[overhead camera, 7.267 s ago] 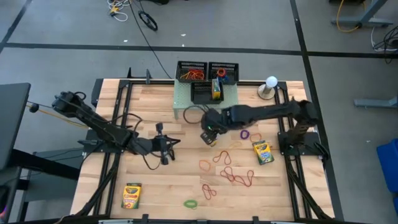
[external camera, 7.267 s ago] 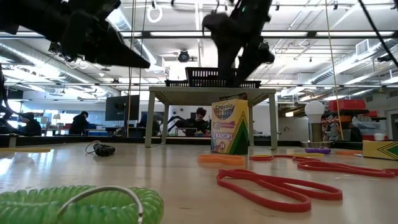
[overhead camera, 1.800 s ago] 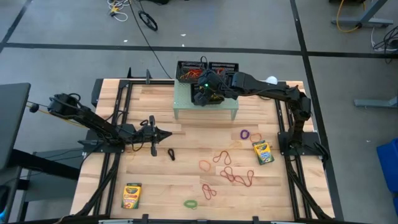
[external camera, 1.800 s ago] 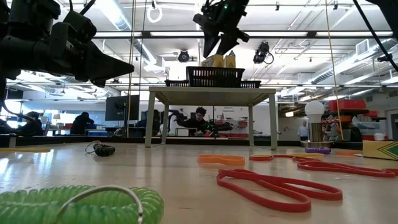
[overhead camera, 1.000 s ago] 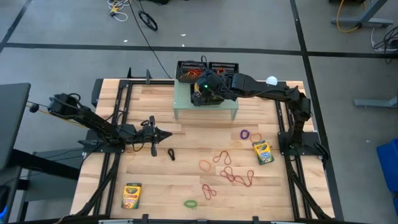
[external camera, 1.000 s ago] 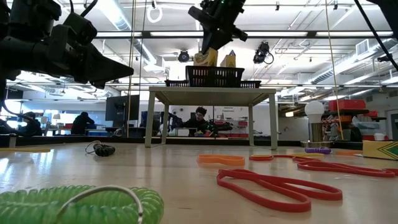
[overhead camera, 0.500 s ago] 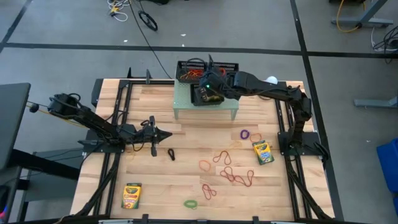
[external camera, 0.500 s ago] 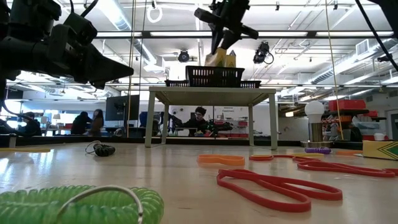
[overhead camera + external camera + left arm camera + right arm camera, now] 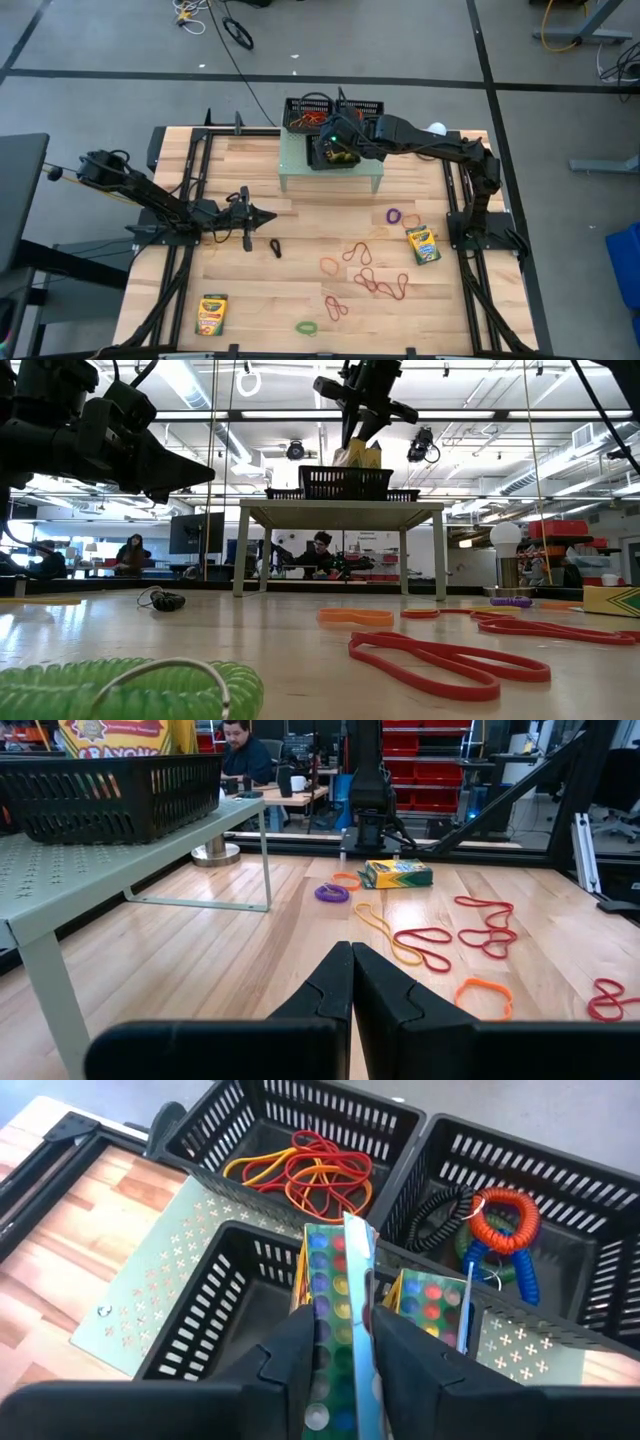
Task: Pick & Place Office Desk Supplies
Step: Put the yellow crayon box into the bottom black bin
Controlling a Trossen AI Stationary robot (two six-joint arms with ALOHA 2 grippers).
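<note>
My right gripper [image 9: 345, 1320] hangs over the front black mesh tray [image 9: 215, 1315] on the pale green riser [image 9: 300, 168], shut on a yellow-and-green crayon box [image 9: 340, 1265]. A second crayon box [image 9: 432, 1302] stands in the same tray, close beside the held one. Two more crayon boxes lie flat on the table [image 9: 423, 243] [image 9: 212, 314]. Red and orange rubber bands [image 9: 372, 277] lie loose on the right half. My left gripper [image 9: 268, 216] waits shut at the table's left middle, level and touching nothing. My right gripper pinches the crayon box by its two broad faces [image 9: 328, 1302], one finger on each. The fingers slant down from the table's right side. The box stands on end, its lower part down inside the front tray. Whether it rests on the tray floor is hidden.
Two more mesh trays stand behind on the riser, one with red and orange bands [image 9: 310, 1175], one with coiled cords [image 9: 495, 1240]. A purple band [image 9: 394, 215], a green coil [image 9: 306, 327] and a small black piece [image 9: 274, 247] lie on the table. A white lamp [image 9: 436, 132] stands at the far right.
My right gripper has risen from low over the table to the front tray. The crayon box has come up with it from the table to stand next to the other box in the tray.
</note>
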